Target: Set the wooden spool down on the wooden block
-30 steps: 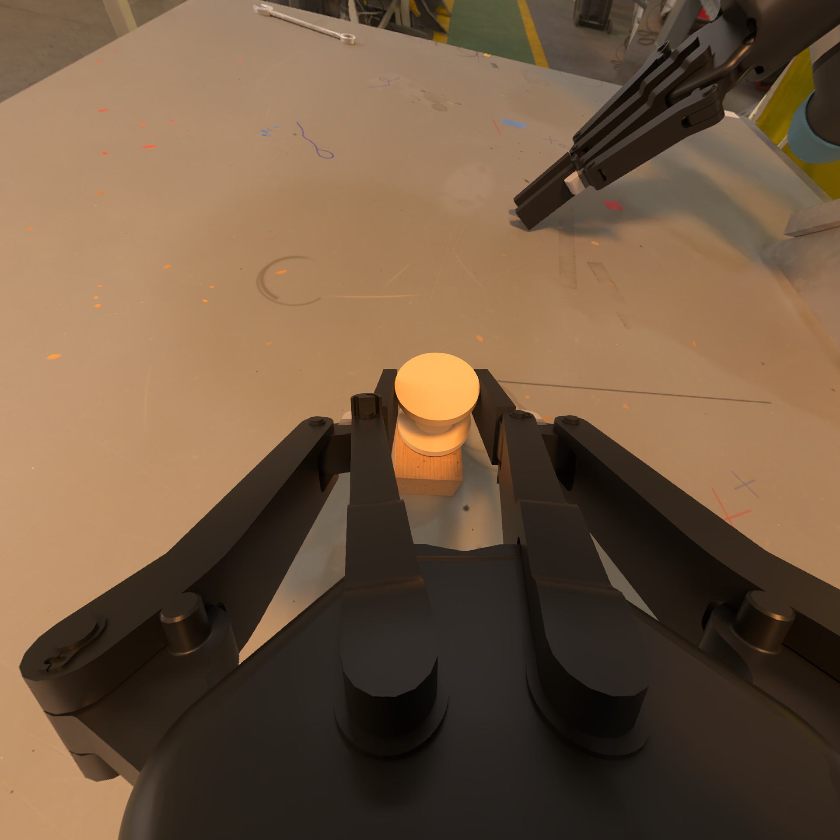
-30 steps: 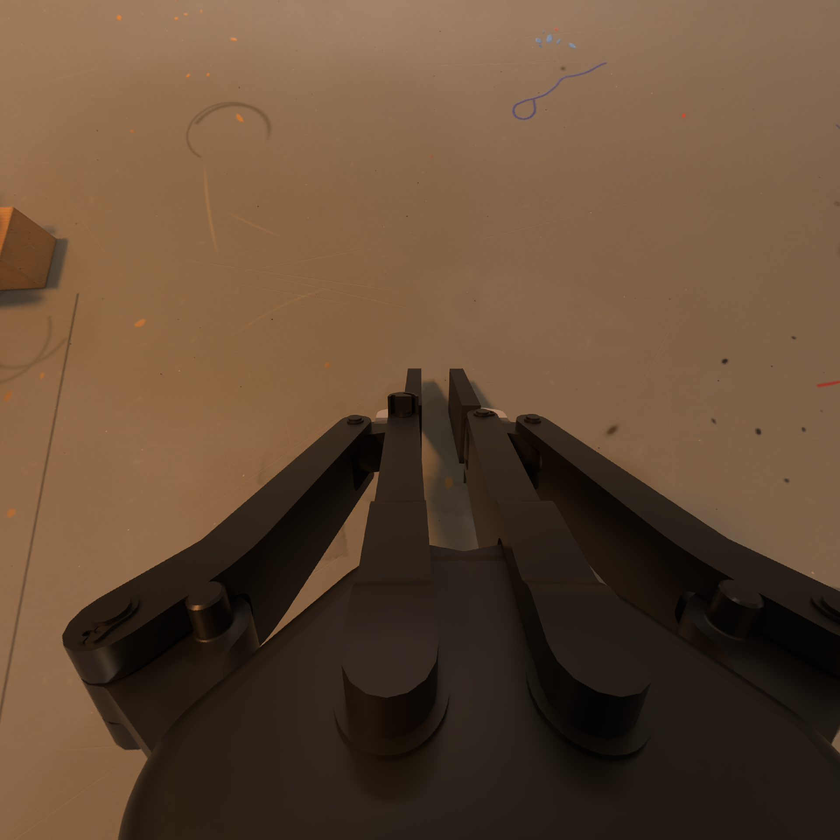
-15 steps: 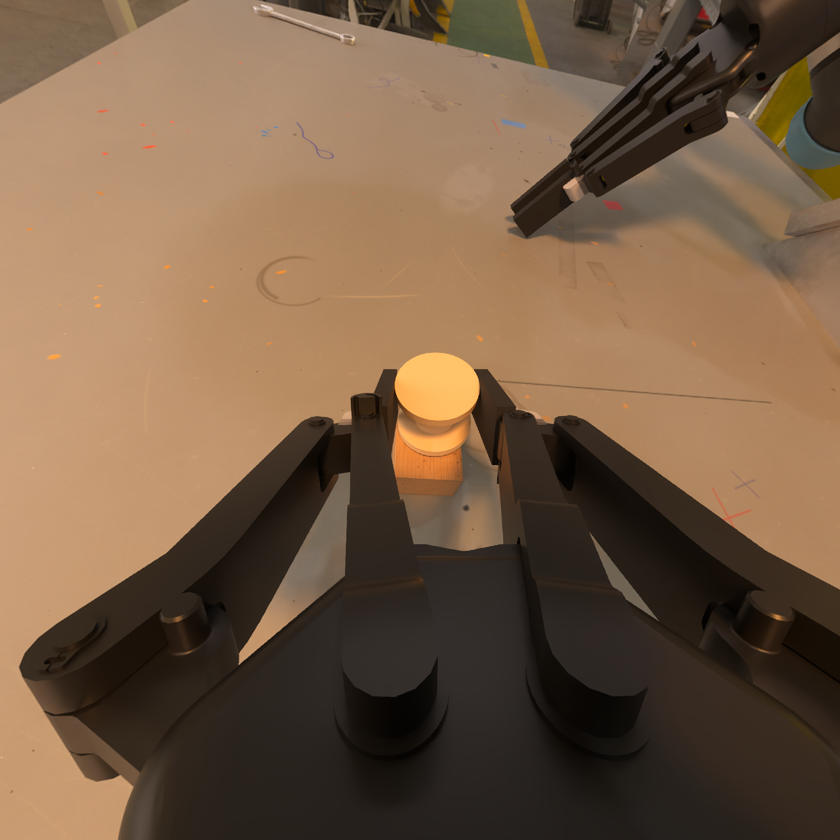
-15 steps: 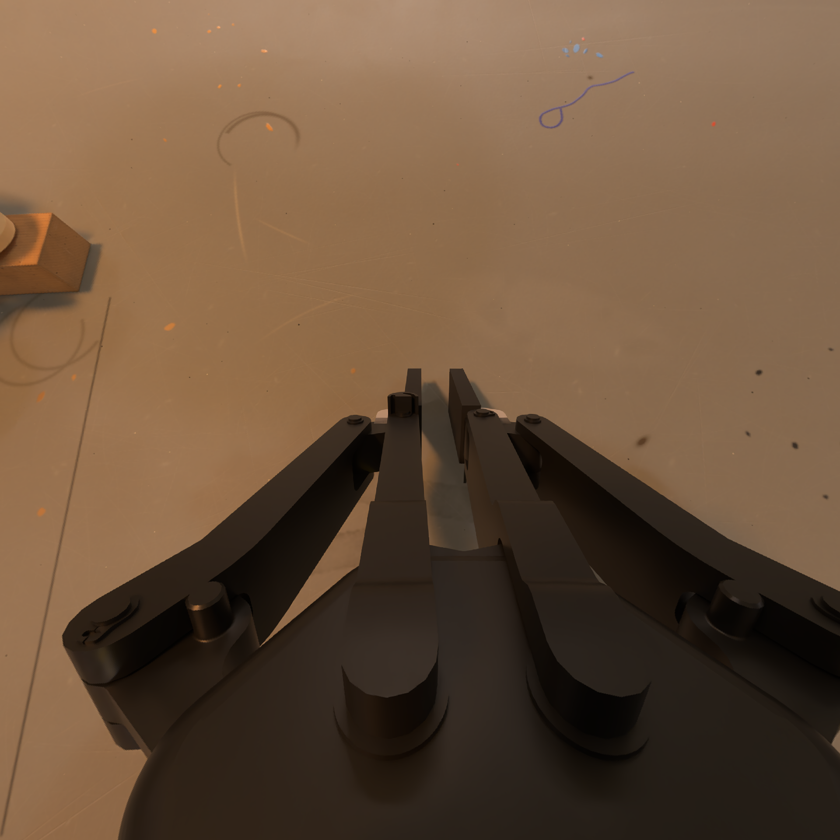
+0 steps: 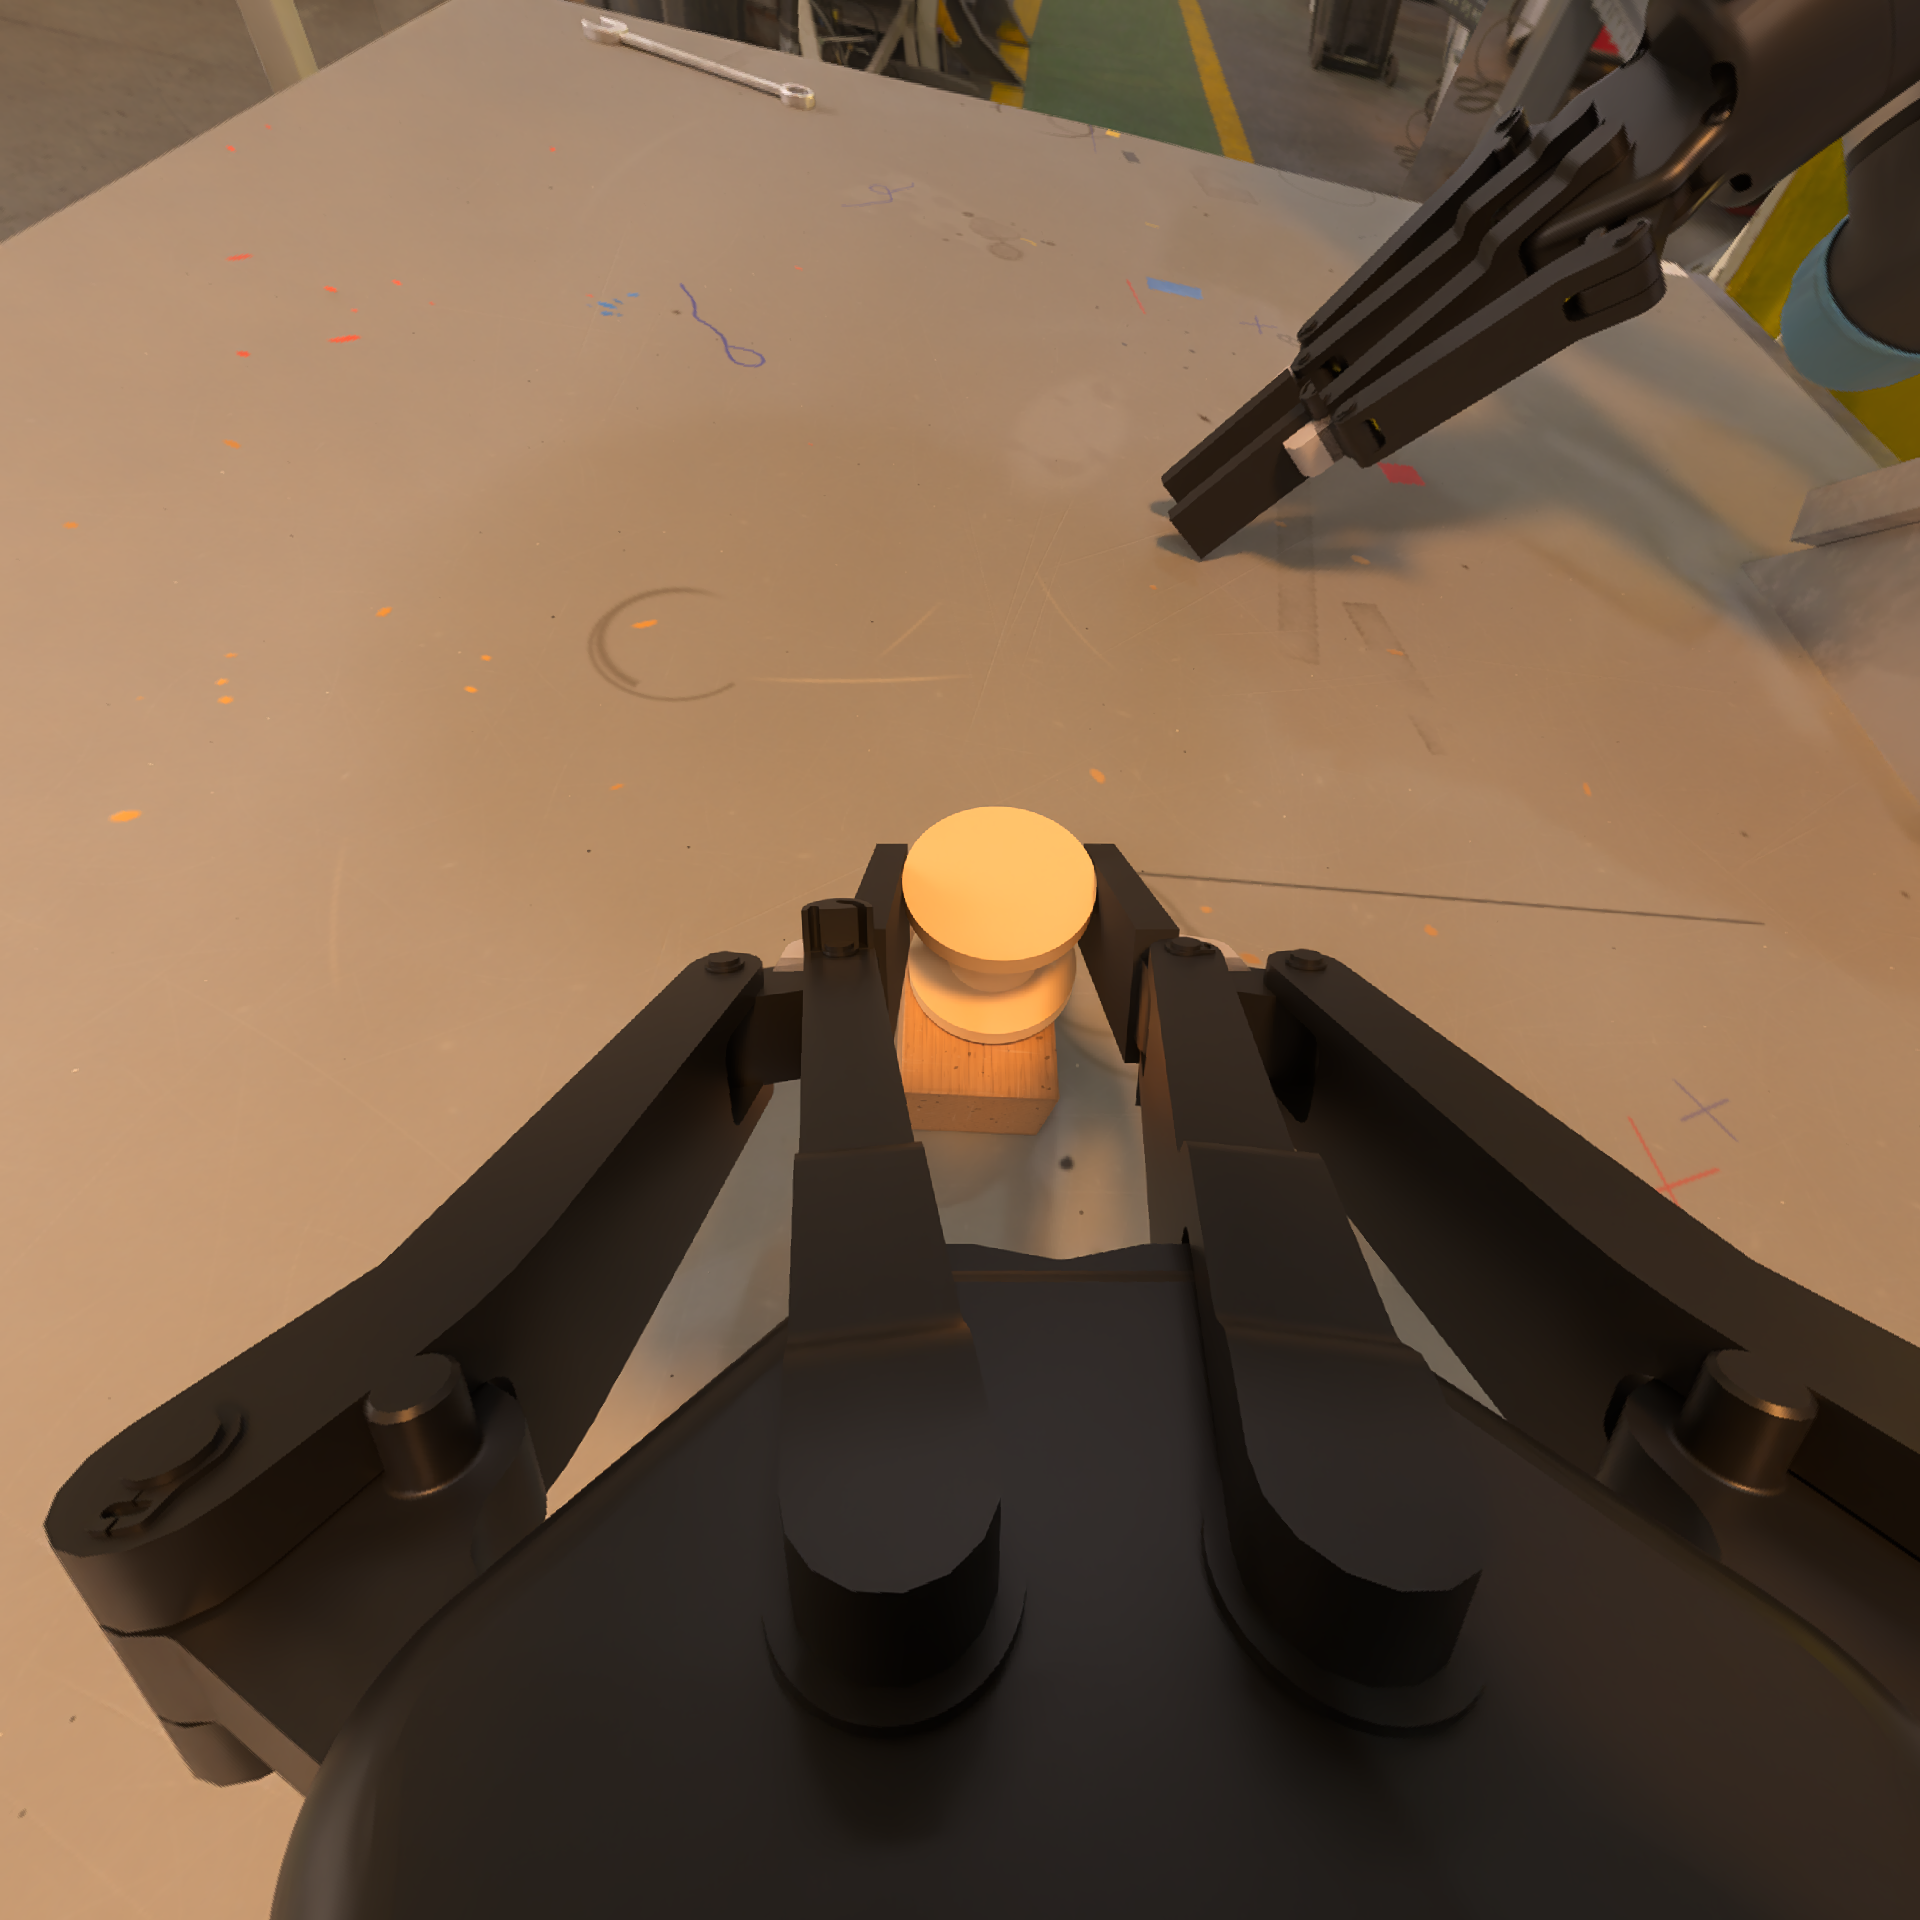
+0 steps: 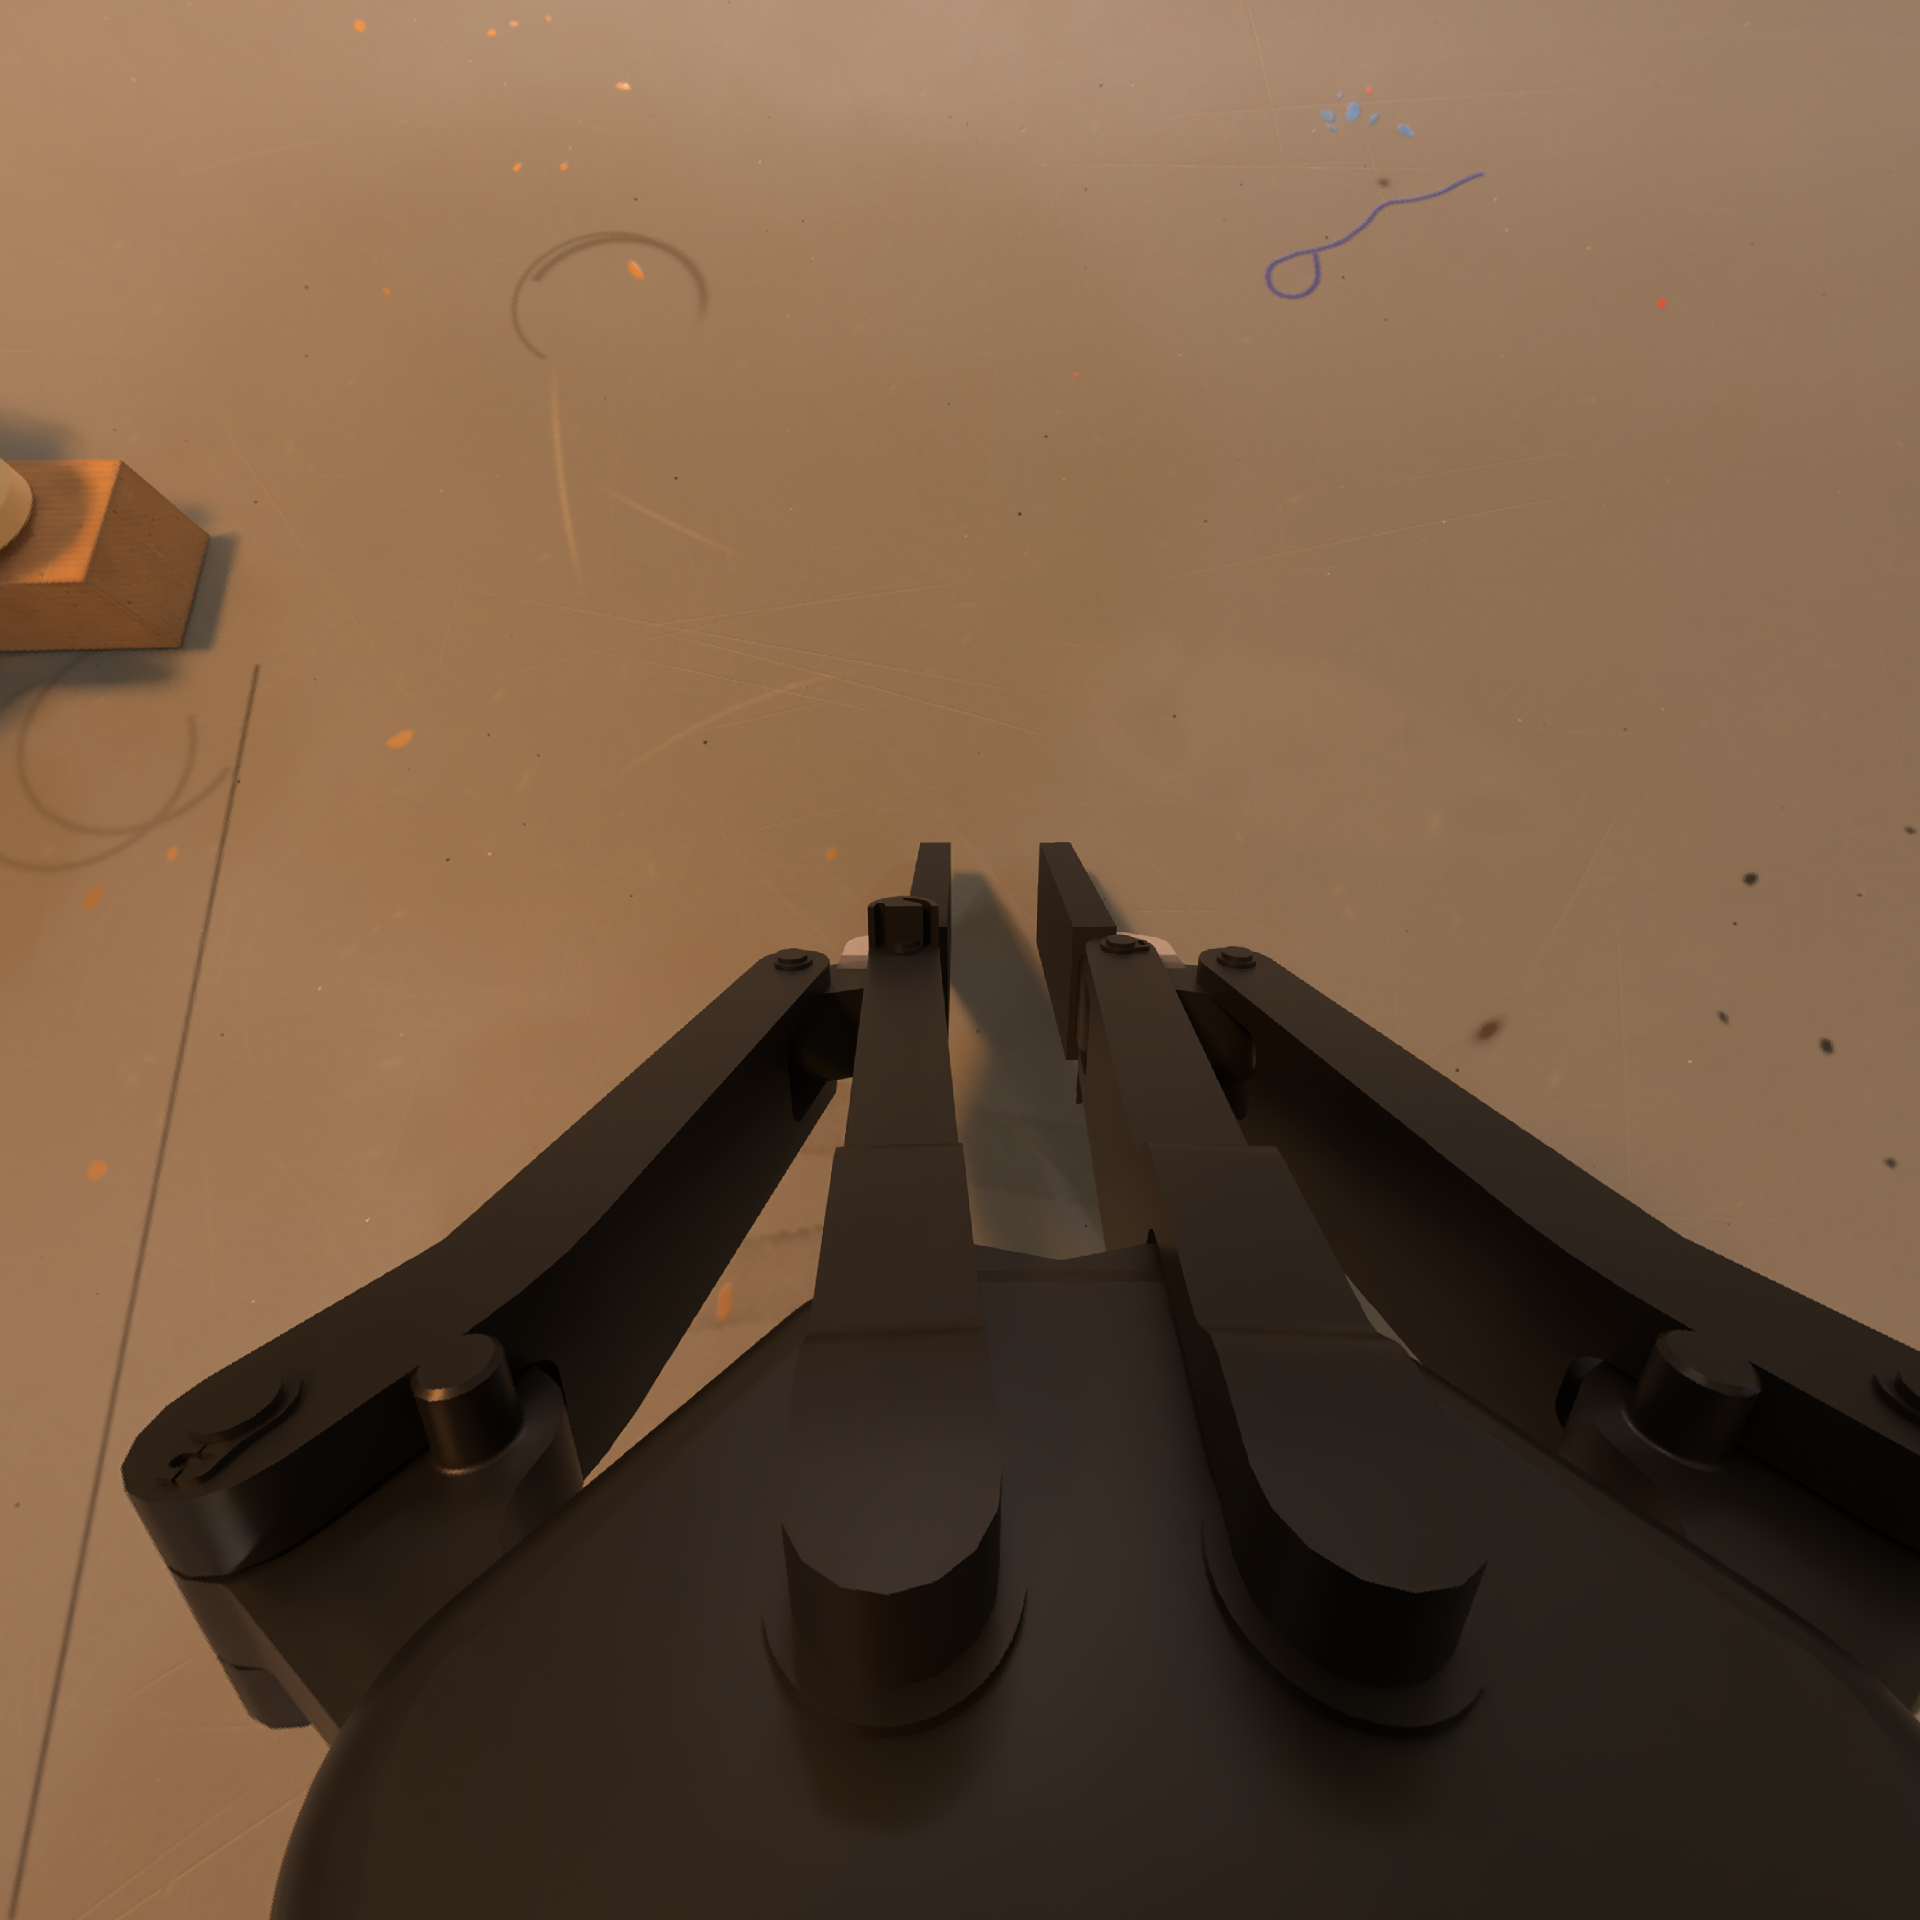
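Note:
The wooden spool (image 5: 997, 883) stands upright on the small wooden block (image 5: 977, 1086), its lower flange resting on the block's top. My left gripper (image 5: 1000, 868) is shut on the spool, one finger against each side of its round top flange. In the right wrist view the block (image 6: 94, 561) sits at the left edge, with a sliver of the spool (image 6: 10, 509) on it. My right gripper (image 6: 994, 862) is partly open and empty, its tips low over the bare table, far right of the block. It also shows in the left wrist view (image 5: 1195, 520).
A silver wrench (image 5: 696, 62) lies at the far edge of the tan table (image 5: 520, 520). A grey metal plate (image 5: 1860, 509) lies at the right edge. The tabletop carries scratches, paint specks and drawn circles.
The left gripper, spool and block have not moved. The right gripper has shifted slightly, so more of the block shows at the left edge of its view.

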Robot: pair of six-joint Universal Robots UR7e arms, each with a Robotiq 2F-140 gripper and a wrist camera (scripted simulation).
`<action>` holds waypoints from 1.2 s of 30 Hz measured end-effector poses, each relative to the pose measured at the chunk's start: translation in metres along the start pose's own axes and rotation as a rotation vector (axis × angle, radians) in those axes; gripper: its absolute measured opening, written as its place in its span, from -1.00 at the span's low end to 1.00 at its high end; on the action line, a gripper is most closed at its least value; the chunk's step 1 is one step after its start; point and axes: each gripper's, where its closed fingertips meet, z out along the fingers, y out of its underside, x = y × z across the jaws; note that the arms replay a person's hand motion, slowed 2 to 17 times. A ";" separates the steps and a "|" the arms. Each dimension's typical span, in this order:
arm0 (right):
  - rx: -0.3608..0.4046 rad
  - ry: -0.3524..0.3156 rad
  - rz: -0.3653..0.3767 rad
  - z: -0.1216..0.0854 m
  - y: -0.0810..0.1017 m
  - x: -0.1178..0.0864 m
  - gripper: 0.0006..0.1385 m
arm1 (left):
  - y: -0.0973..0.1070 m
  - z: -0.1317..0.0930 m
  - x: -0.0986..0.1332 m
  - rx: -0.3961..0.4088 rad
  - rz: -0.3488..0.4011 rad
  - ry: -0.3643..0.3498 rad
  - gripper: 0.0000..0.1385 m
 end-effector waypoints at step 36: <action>0.072 -0.091 -0.148 -0.050 -0.066 -0.017 -0.58 | -0.031 0.002 0.005 0.133 -0.148 0.110 -0.22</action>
